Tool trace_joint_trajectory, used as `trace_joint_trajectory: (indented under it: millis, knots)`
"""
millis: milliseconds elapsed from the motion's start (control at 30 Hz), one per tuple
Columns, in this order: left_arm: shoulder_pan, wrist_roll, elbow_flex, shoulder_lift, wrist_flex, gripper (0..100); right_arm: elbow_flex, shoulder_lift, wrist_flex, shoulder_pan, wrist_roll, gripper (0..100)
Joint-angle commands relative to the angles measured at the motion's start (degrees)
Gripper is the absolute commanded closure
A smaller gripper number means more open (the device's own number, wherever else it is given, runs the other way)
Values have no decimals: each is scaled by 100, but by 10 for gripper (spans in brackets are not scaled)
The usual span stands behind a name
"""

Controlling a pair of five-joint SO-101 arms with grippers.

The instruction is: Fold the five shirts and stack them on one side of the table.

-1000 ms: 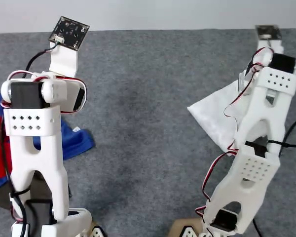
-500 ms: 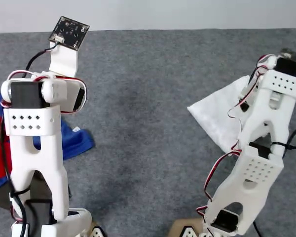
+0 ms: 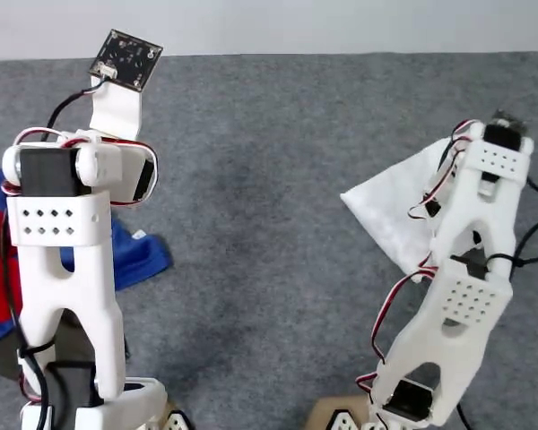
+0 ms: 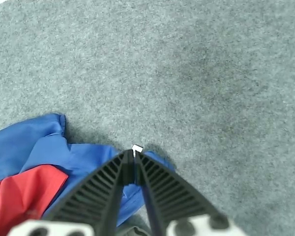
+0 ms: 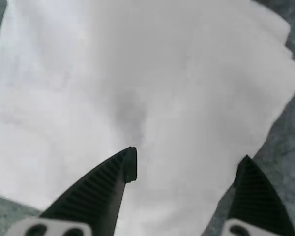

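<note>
Hovering my right gripper (image 5: 187, 162) over white shirt (image 5: 137, 73) on table's (image 3: 269, 179) right side, jaws spread wide, gripping nothing, seemingly readying pinch for fold. Left gripper (image 4: 132, 164) sitting closed, empty, above blue shirt (image 4: 39, 142).

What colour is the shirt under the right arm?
The shirt is white, clearest in the right wrist view.

Right gripper (image 5: 189, 157), its 2 fingers (image 5: 108, 182) wide apart, over a white shirt (image 5: 137, 73) on the grey table (image 5: 287, 132)
</note>
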Motion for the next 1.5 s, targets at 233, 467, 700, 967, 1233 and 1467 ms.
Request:
trace_joint_trajectory:
  millis: [233,467,700,967,1233,1467]
  knots:
    - [-35,-35,-13,-26,26,992,-316,646,-567,-145,-325,682]
    - [-35,-35,-13,-26,26,992,-316,892,-497,-479,-316,686]
    - [-35,-35,-13,-26,26,992,-316,910,-514,-497,-273,897]
    - [-9,-35,-13,-26,26,992,-563,787,-136,-295,545,987]
    - [-9,-35,-13,-35,26,992,-2013,585,831,418,1714,988]
    - [-9,-26,-48,-79,123,992,-2541,576,884,1393,3121,988]
